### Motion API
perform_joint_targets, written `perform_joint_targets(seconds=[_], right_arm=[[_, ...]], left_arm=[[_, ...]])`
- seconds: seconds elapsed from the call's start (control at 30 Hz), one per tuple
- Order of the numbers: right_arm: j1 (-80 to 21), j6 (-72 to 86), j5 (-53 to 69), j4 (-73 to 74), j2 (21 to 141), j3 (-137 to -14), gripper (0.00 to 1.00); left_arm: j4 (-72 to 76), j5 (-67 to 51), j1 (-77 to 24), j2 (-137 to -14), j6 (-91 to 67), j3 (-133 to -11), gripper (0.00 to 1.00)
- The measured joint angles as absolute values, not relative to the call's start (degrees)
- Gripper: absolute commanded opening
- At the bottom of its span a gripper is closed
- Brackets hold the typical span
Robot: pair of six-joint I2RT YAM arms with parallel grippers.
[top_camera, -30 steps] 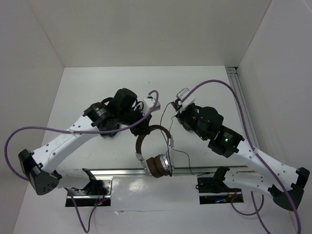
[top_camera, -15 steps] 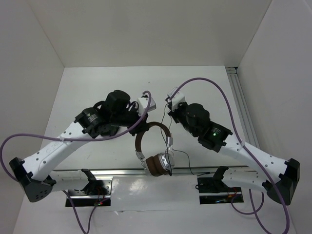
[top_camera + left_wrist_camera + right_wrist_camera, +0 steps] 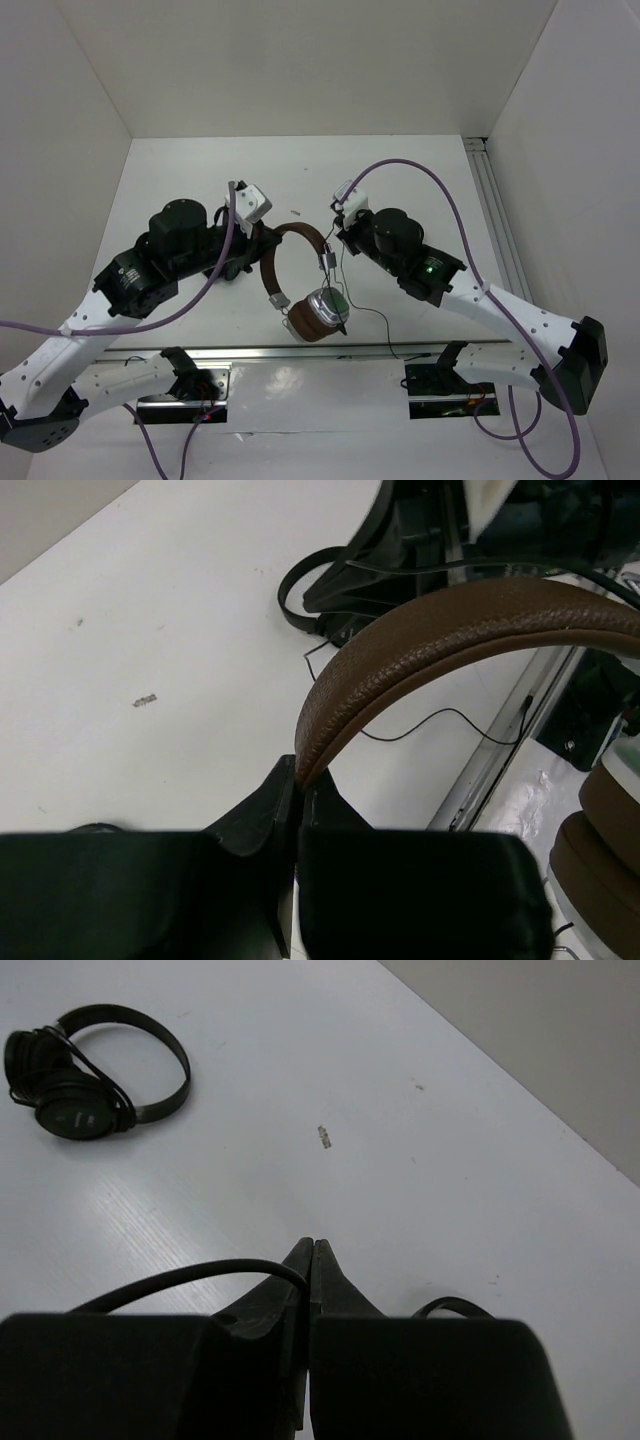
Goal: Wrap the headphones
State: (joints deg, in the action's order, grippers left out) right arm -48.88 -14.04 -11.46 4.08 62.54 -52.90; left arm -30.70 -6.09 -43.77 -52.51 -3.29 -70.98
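Observation:
The headphones [image 3: 300, 280] hang above the table: brown headband [image 3: 295, 232], silver earcups with brown pads [image 3: 315, 315] together at the bottom. My left gripper [image 3: 262, 252] is shut on the headband's left side; in the left wrist view the band [image 3: 450, 630] runs out from between the closed fingers [image 3: 270, 800], with a brown pad [image 3: 600, 840] at lower right. My right gripper [image 3: 336, 240] is shut on the thin black cable [image 3: 347, 285], just right of the headband. In the right wrist view the cable [image 3: 200, 1272] loops into the closed gripper [image 3: 312, 1250].
A small all-black headphone [image 3: 85, 1075] lies on the white table at far left of the right wrist view. Another black one [image 3: 320, 580] lies under the right arm. A metal rail [image 3: 430, 348] runs along the near edge, another [image 3: 490, 200] along the right wall.
Both arms have moved left, carrying the headphones left with them. The left arm has risen. Both grips have stayed closed.

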Motion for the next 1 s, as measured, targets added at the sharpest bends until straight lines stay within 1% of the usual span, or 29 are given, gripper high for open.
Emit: perform_joint_targets(seconds=[0.1,0.3,0.4,0.47,0.6,0.9,1.0], right_arm=[[-48.71,-12.86,-9.10,2.04,62.57,-51.70,0.01],[-47.83,-9.10,-0.43,-6.63,64.12,-46.63,0.14],[-46.50,-6.37,4.78,-13.41,67.09,-44.42,0.16],[-44.36,-3.62,8.49,-17.93,70.43,-43.59,0.16],[-39.62,2.22,15.20,-27.33,77.58,-42.68,0.22],[-34.30,17.78,29.63,-50.02,93.84,-41.34,0.23],[-33.98,21.58,32.88,-53.80,98.87,-41.58,0.23]], left_arm=[[-29.93,-2.33,-43.90,-52.73,-5.93,-70.85,0.00],[-28.25,6.35,-43.97,-53.43,-11.92,-71.20,0.00],[-28.27,9.76,-43.97,-54.15,-15.14,-72.10,0.00],[-28.40,11.92,-43.97,-54.68,-16.95,-73.06,0.00],[-28.80,16.43,-43.97,-55.24,-20.75,-74.81,0.00],[-29.69,25.91,-43.97,-55.35,-29.10,-75.44,0.00],[-31.92,30.44,-43.99,-56.84,-31.94,-77.60,0.00]])
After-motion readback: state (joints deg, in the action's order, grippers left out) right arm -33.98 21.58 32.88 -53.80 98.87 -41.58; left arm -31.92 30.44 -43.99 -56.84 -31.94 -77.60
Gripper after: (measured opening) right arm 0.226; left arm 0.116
